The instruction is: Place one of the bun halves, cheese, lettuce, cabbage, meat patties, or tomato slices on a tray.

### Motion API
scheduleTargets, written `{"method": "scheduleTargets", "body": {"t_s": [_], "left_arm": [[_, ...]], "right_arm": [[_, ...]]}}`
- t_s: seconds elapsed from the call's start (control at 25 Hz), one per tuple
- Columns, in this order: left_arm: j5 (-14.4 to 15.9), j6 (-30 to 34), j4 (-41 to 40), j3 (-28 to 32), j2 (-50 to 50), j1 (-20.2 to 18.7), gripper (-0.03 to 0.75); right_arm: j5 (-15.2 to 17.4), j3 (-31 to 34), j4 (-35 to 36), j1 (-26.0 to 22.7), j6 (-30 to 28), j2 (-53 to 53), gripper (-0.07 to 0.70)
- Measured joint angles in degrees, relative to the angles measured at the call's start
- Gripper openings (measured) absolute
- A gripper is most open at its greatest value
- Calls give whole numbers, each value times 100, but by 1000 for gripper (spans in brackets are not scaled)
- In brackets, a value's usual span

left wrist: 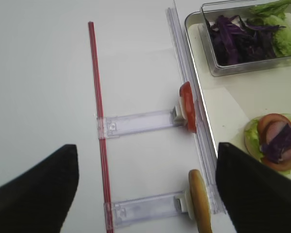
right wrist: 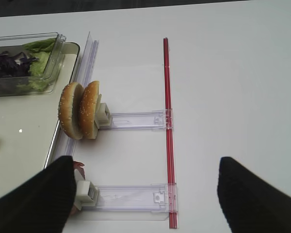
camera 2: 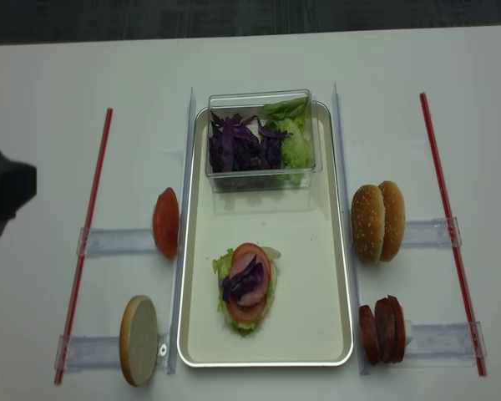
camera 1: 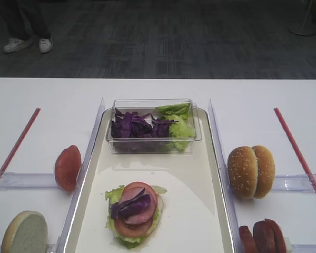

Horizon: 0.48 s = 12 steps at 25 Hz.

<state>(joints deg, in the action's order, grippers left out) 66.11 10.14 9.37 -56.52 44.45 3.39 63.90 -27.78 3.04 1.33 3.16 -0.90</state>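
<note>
Worktop (camera 2: 259,58): white, carrying everything; two red strips run along it, one at each side.
Tray (camera 2: 317,276): long, cream, silver rim, lying lengthwise down the middle between clear rails.
Box (camera 2: 263,104): clear plastic, standing at the tray's far end; it holds purple cabbage (camera 2: 234,146) on the left and lettuce (camera 2: 296,150) on the right.
Stack (camera 2: 249,288): on the tray's near half, lettuce at the bottom, then a tomato slice, a pink slice and a tuft of cabbage on top.
Buns (camera 2: 380,221): two halves on edge, seeded domes facing the tray, in the far right holder just outside the tray.
Bun half (camera 2: 139,340): alone on edge in the near left holder, pale cut face showing.
Patties (camera 2: 382,328): dark discs on edge, packed together in the near right holder.
Tomato (camera 2: 165,222): one slice on edge in the far left holder, beside the tray rail.
Left gripper (left wrist: 145,194): jaws spread wide, grasping nothing, above the left holders.
Right gripper (right wrist: 145,194): jaws apart, nothing between them, above the right holders.
</note>
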Motion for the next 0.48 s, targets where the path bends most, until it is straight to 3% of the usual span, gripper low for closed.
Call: {"method": "scheduleTargets", "body": {"t_s": [0.16,0.48], "left_arm": [[306,-97,0,341,-707,9,550],[509,-612,-363,1179,-2106,9,550]], "right_arm": [[0,0,0,0,0,0,613],[0,0,0,0,0,0,613]]}}
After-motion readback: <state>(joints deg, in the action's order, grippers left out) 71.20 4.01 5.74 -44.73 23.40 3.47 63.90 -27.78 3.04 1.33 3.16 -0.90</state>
